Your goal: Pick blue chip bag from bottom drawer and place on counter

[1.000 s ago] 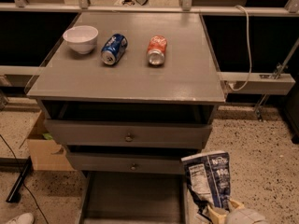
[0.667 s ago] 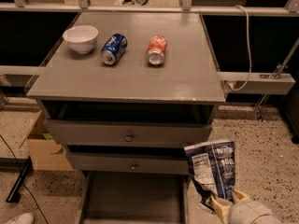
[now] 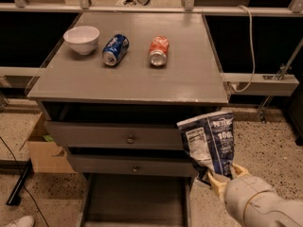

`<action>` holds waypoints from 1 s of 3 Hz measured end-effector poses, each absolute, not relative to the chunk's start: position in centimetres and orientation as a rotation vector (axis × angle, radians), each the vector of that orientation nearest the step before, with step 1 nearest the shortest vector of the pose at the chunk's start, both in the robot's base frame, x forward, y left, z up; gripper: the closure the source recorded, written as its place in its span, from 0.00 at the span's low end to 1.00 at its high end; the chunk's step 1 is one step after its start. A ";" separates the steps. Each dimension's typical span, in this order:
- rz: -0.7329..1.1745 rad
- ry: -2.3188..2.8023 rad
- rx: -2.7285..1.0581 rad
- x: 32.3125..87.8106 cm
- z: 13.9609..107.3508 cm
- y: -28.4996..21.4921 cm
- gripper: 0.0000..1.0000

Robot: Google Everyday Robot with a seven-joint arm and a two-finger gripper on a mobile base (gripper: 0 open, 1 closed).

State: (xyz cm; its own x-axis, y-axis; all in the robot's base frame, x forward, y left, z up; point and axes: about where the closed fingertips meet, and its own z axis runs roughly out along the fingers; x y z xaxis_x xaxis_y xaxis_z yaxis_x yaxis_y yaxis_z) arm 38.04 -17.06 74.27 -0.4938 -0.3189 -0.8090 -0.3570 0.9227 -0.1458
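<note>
**A:** Where is the gripper (image 3: 222, 176) at this moment?

**B:** It is low on the right side of the view, in front of the right end of the cabinet. Its two pale fingers (image 3: 212, 179) are closed on the bottom edge of the blue chip bag (image 3: 210, 141), one on each side of it.

**A:** So the bag is not in the bottom drawer (image 3: 135, 197)?

**B:** No. The bag is in the air, held upright. It stands before the right ends of the two knobbed drawers (image 3: 113, 135). Its top edge is a little under the front right corner of the counter (image 3: 142, 79) and does not touch it.

**A:** And the bottom drawer itself?

**B:** It is pulled out the most of the three, and I see its flat grey floor, to the left of the gripper.

**A:** What lies on the counter?

**B:** There is a white bowl (image 3: 82, 38) at the back left. Beside it a blue soda can (image 3: 115, 49) lies on its side. Then comes an orange can (image 3: 158, 50), also on its side, a little apart from the blue one.

**A:** Is there anything on the floor?

**B:** A cardboard box (image 3: 45, 152) stands to the left of the cabinet.
</note>
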 end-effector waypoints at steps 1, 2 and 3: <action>0.050 2.123 -0.481 38.0 74.3 -17.1 1.00; 0.007 2.112 -0.420 38.2 75.6 -19.3 1.00; -0.050 2.080 -0.407 40.4 78.3 -20.7 1.00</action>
